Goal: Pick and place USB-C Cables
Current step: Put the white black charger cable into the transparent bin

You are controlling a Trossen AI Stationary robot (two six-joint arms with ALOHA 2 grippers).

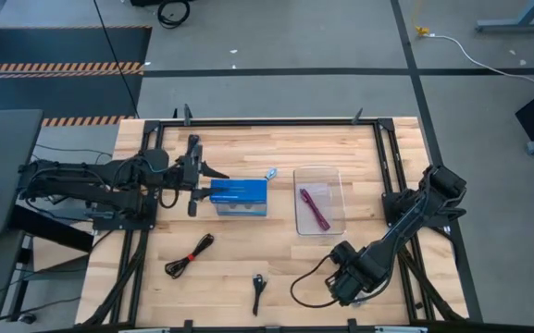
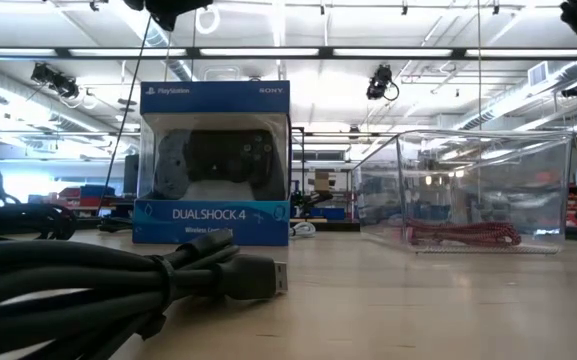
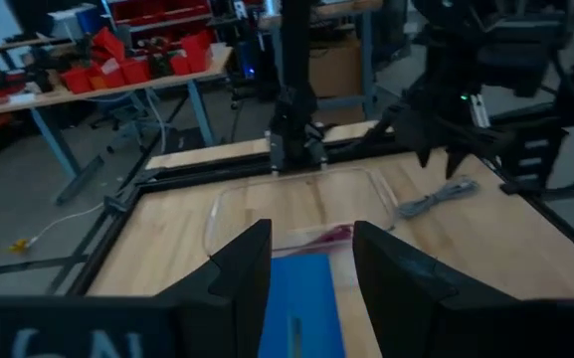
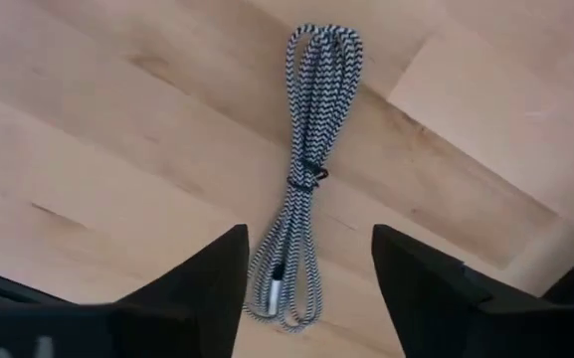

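Observation:
A grey braided cable (image 4: 306,169) lies bundled flat on the table near the near edge (image 1: 308,287). My right gripper (image 4: 306,288) hangs over it, open, its fingers on either side of the cable's plug end without touching it (image 1: 345,276). A magenta cable (image 1: 312,209) lies inside the clear tray (image 1: 337,176). Two black cables rest on the wood, one (image 1: 190,256) left of centre and one (image 1: 258,292) at the near edge, which fills the low view's foreground (image 2: 118,290). My left gripper (image 3: 311,278) is open at the blue box's (image 1: 240,197) left end.
The blue box (image 2: 213,165) stands upright on the table left of the clear tray (image 2: 478,190). A small light-blue item (image 1: 269,173) lies behind the box. A dark frame (image 1: 276,120) runs along the table's far edge and sides. Bare wood lies between the cables.

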